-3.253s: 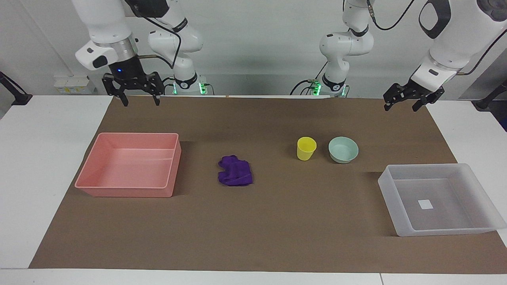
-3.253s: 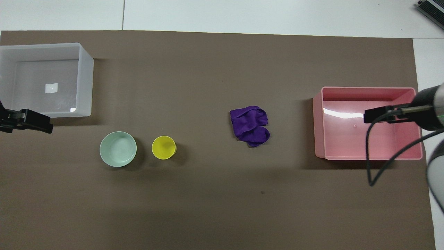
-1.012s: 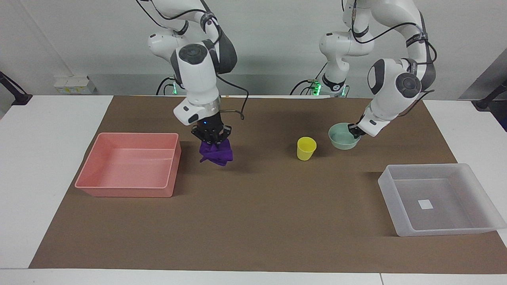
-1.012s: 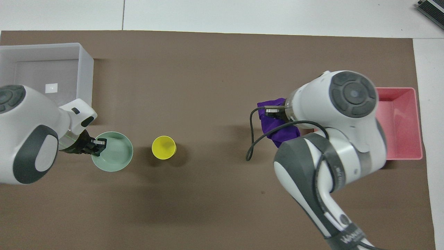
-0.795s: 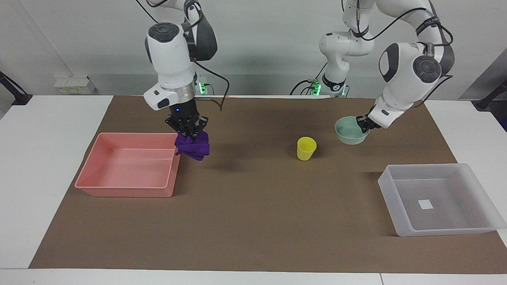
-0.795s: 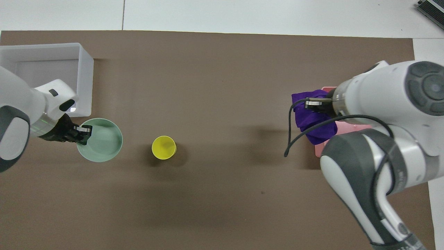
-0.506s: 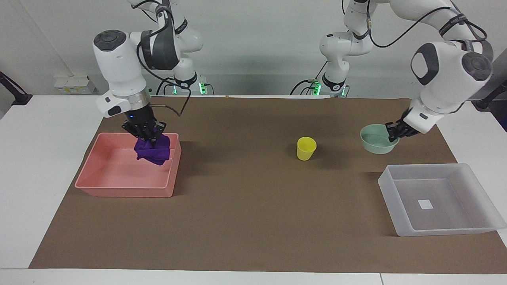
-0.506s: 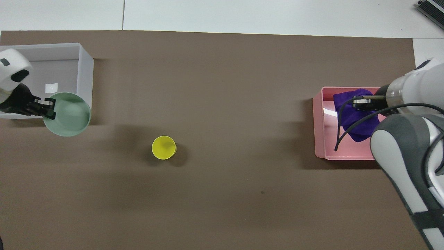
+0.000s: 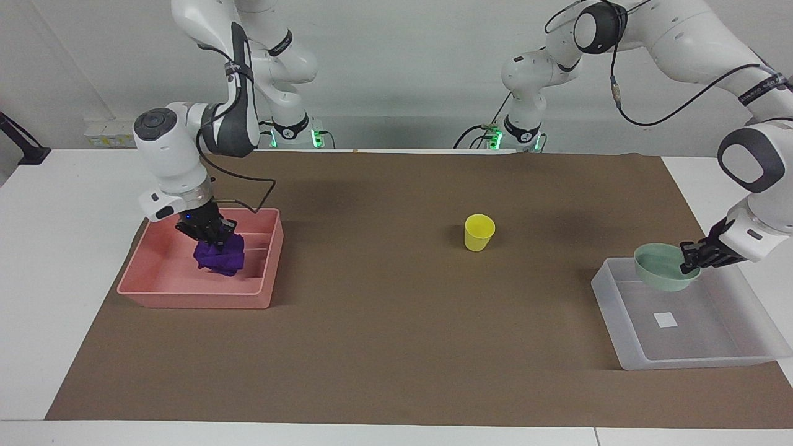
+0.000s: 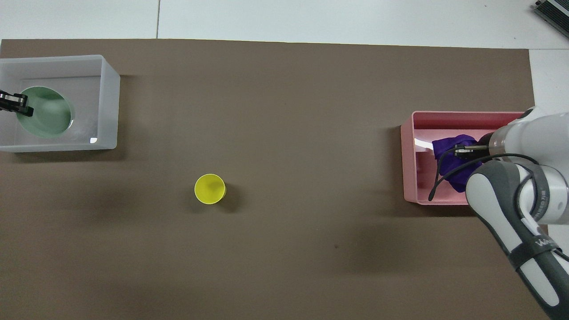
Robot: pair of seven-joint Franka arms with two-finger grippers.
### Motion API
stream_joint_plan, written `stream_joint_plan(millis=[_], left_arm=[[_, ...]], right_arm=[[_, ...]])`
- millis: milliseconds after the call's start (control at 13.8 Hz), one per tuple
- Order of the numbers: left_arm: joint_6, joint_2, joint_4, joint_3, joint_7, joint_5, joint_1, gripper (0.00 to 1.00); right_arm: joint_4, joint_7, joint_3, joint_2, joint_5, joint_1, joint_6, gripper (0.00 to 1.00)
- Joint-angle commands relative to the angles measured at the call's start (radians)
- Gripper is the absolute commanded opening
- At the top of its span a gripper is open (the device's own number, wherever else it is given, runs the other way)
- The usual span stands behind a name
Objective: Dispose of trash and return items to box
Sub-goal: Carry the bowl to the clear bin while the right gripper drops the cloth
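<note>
My right gripper (image 9: pixel 209 231) is shut on the purple cloth wad (image 9: pixel 219 258) and holds it low inside the pink tray (image 9: pixel 197 301); the wad also shows in the overhead view (image 10: pixel 448 150) inside that tray (image 10: pixel 409 171). My left gripper (image 9: pixel 690 261) is shut on the rim of the mint-green bowl (image 9: pixel 659 265) and holds it over the translucent box (image 9: pixel 712 358), at the part nearer the robots. From overhead the bowl (image 10: pixel 45 114) covers the box's floor label, inside the box walls (image 10: pixel 109 102). The yellow cup (image 9: pixel 479 232) stands upright on the mat, untouched, mid-table (image 10: pixel 210 189).
A brown mat (image 9: pixel 396 347) covers the table between white edges. The pink tray stands at the right arm's end and the box at the left arm's end. The right arm's cable (image 10: pixel 438 182) hangs over the pink tray.
The right gripper carried the cloth over the pink tray's wall and lowered it inside. The left gripper lifted the bowl from the mat and carried it over the box.
</note>
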Motion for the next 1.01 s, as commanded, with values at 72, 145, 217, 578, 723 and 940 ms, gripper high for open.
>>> stream_joint_plan(millis=[72, 145, 217, 578, 723, 940], left_arm=[[0.097, 0.097, 0.045, -0.007, 0.028, 0.008, 0.012, 0.0], [0.1, 0.117, 0.044, -0.007, 0.027, 0.007, 0.012, 0.0], [0.102, 0.132, 0.041, -0.007, 0.021, 0.007, 0.013, 0.0], [0.14, 0.16, 0.043, -0.008, 0.031, -0.004, 0.021, 1.0], [0.13, 0.141, 0.049, -0.008, 0.03, -0.002, 0.018, 1.0], [0.003, 0.042, 0.049, -0.018, 0.025, -0.001, 0.001, 1.0]], right_arm=[[-0.018, 0.0, 0.017, 0.013, -0.01, -0.023, 0.054, 1.0], [-0.014, 0.001, 0.017, 0.015, -0.01, -0.019, 0.054, 1.0], [-0.005, 0.001, 0.017, 0.01, -0.01, -0.016, 0.044, 1.0], [0.119, 0.108, 0.044, -0.039, -0.012, 0.038, -0.132, 1.0], [0.15, 0.206, 0.044, -0.068, -0.012, 0.084, -0.212, 1.0], [0.242, 0.218, 0.046, -0.119, -0.006, 0.087, -0.358, 1.0]])
